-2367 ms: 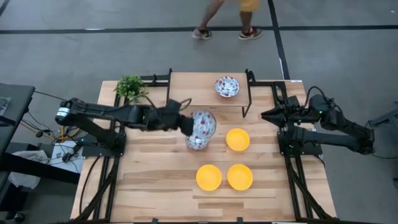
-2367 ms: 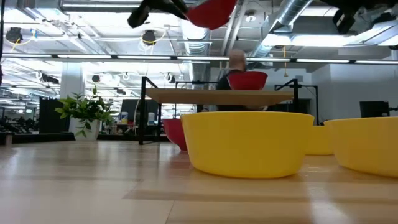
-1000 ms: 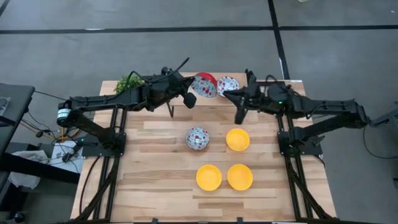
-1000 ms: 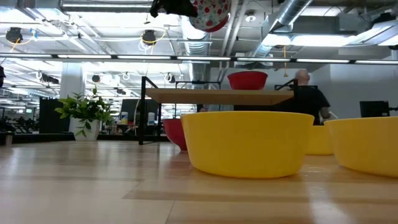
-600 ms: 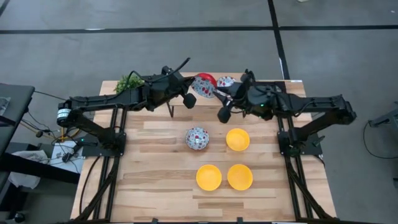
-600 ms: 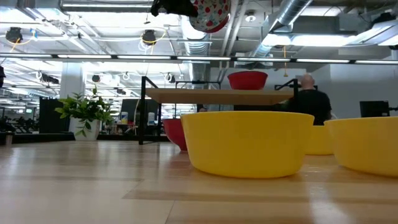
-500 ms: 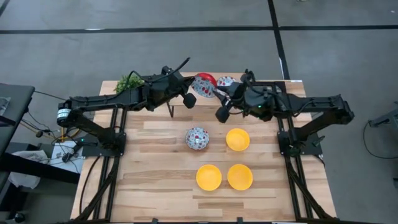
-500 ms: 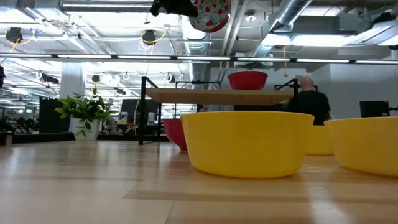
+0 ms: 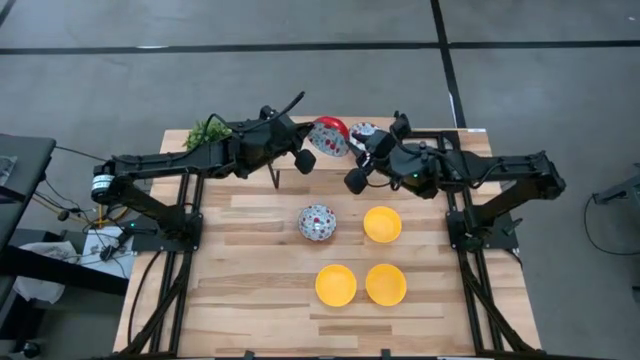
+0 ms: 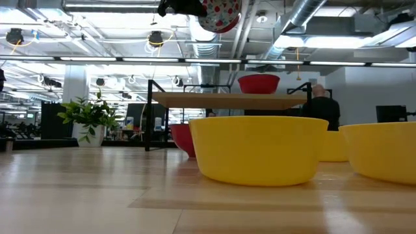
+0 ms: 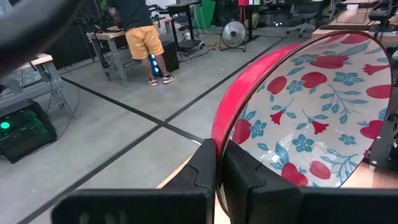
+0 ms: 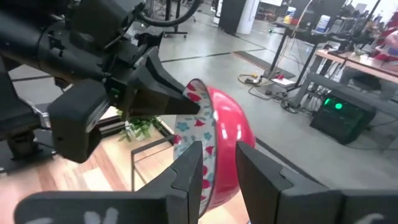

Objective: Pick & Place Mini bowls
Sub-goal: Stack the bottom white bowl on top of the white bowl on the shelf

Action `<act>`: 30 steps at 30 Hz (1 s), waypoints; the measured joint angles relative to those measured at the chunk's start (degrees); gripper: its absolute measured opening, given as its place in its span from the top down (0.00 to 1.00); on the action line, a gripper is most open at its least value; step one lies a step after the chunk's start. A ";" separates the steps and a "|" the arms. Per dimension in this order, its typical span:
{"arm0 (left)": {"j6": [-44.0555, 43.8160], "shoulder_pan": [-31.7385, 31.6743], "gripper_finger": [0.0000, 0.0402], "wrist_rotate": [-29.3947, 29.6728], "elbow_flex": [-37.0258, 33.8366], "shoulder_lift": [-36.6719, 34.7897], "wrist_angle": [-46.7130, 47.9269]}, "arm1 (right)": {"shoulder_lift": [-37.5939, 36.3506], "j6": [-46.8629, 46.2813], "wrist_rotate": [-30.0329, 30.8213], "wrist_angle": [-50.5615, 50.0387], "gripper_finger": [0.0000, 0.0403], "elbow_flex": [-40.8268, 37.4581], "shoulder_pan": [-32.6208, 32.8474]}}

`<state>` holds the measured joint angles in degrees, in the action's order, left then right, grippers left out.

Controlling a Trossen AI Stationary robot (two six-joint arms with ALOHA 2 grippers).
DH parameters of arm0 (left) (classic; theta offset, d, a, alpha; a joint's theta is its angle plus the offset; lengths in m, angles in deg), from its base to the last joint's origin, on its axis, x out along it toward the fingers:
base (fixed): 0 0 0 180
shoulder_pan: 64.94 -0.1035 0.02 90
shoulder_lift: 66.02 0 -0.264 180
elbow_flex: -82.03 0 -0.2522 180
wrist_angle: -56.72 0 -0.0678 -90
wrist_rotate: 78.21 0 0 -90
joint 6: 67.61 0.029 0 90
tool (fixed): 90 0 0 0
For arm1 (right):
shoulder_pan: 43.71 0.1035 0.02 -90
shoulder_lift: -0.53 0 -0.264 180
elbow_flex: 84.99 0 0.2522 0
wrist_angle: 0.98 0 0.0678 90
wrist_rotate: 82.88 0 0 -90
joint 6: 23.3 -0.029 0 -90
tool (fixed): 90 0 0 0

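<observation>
From above, the floral bowl (image 9: 328,137) hangs over the surface's (image 9: 260,300) far edge between both arms; the wrist views also show it tipped on edge, rim vertical. The left tool (image 11: 217,163) pinches that rim, and the right tool's (image 12: 217,163) parted fingers straddle the opposite rim.

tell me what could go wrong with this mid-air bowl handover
1. The floral-patterned white bowl with a red outside is pinched only at its rim by the left gripper; a nudge could twist it loose.
2. The right gripper straddles the opposite rim with jaws open; if the left lets go early, the bowl may fall onto the wooden table.
</observation>
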<state>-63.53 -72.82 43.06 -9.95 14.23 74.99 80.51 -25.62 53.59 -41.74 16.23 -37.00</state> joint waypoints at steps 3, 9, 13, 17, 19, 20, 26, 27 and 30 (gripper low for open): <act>0.00 0.00 0.98 -0.01 0.00 0.00 -0.42 | 0.47 -1.81 0.00 -0.33 0.78 0.00 0.04; 0.00 0.00 0.98 -0.01 0.00 -0.02 -0.63 | 1.43 -2.40 -0.46 -1.33 0.78 -0.09 -0.03; 0.00 0.00 0.98 -0.01 0.00 -0.02 -0.74 | 1.53 -2.40 -0.48 -1.29 0.78 -0.09 -0.03; 0.00 0.00 0.98 -0.01 -0.01 -0.02 -0.74 | 1.53 -2.46 -0.37 -1.32 0.78 -0.09 -0.03; 0.00 0.00 0.98 -0.01 0.00 -0.02 -0.74 | 1.53 -2.40 -0.17 -1.31 0.78 -0.09 -0.03; 0.00 0.00 0.98 -0.01 -0.02 -0.02 -0.73 | 1.53 -2.42 -0.15 -1.31 0.78 -0.09 -0.04; -0.01 0.00 0.98 -0.03 0.00 -0.02 -0.74 | 1.53 -2.72 -0.13 -1.46 0.78 -0.09 -0.24; -0.01 0.01 0.98 -0.02 -0.01 -0.02 -0.74 | 1.58 -2.88 -0.13 -1.71 0.78 -0.09 -0.48; -0.02 0.17 0.98 -0.03 0.00 -0.02 -0.74 | 1.87 -4.34 -0.23 -3.21 0.78 -0.10 -1.13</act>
<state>-63.55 -72.65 43.03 -9.96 14.21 74.25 82.38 -29.96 53.36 -44.95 16.13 -38.13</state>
